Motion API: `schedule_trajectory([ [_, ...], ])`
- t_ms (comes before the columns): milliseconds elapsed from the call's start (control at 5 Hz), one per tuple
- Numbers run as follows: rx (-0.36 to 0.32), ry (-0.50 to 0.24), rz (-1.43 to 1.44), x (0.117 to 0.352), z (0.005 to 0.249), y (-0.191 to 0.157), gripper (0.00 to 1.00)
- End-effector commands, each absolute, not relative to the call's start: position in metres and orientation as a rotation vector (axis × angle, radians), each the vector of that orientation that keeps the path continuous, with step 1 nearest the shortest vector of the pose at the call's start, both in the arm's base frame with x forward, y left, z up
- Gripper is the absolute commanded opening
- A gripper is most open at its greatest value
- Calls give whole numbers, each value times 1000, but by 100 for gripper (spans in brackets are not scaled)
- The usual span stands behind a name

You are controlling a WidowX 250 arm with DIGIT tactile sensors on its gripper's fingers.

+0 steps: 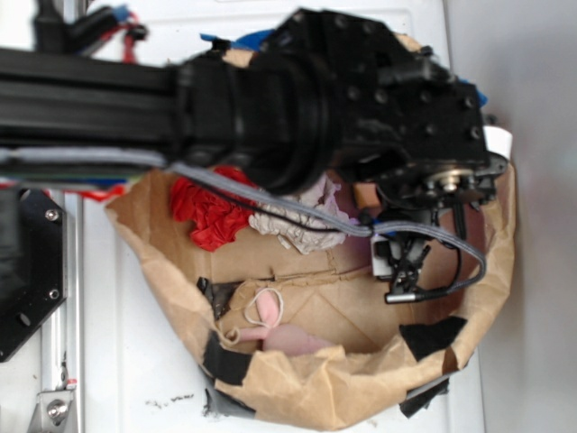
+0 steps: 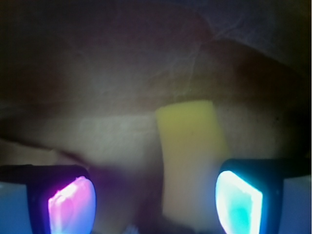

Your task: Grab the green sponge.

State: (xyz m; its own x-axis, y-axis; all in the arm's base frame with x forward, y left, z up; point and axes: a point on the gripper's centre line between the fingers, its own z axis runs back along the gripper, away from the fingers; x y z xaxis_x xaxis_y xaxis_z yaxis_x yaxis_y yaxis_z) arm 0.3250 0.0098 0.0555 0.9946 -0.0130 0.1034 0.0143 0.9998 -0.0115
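Here, in the exterior view, you look down on one brown paper bag, standing open like a bowl on a white surface, its rim crumpled up along the 6 o'clock side. One black robot arm reaches in from 9 o'clock and covers most of the upper half of the picture. Its gripper hangs over the bag at about 3 o'clock from the picture's centre, and from this angle you cannot tell how far apart its fingers stand. Inside the bag you can count three soft things: one red crumpled cloth toward 9 o'clock, one grey-white crumpled lump just beside it near the centre, and one pink soft lump toward 6 o'clock. The green sponge does not show in this view.

In the wrist view, you see one yellow foam block, the green sponge, slightly right of centre, lying on the brown paper. Two fingers frame the bottom edge: one pad glowing pink at 7 o'clock, the other glowing cyan at 5 o'clock. The pincer stands wide, holding nothing. The sponge's lower end lies between the two pads, close to the cyan one and well apart from the pink one.
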Motion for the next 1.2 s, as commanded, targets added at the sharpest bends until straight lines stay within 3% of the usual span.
schedule_trajectory([
  [0,-10,-196,-43,345,53,19,100],
  [200,-5,-201,-48,342,53,17,0],
  [1000,10,-193,-48,339,51,17,0],
])
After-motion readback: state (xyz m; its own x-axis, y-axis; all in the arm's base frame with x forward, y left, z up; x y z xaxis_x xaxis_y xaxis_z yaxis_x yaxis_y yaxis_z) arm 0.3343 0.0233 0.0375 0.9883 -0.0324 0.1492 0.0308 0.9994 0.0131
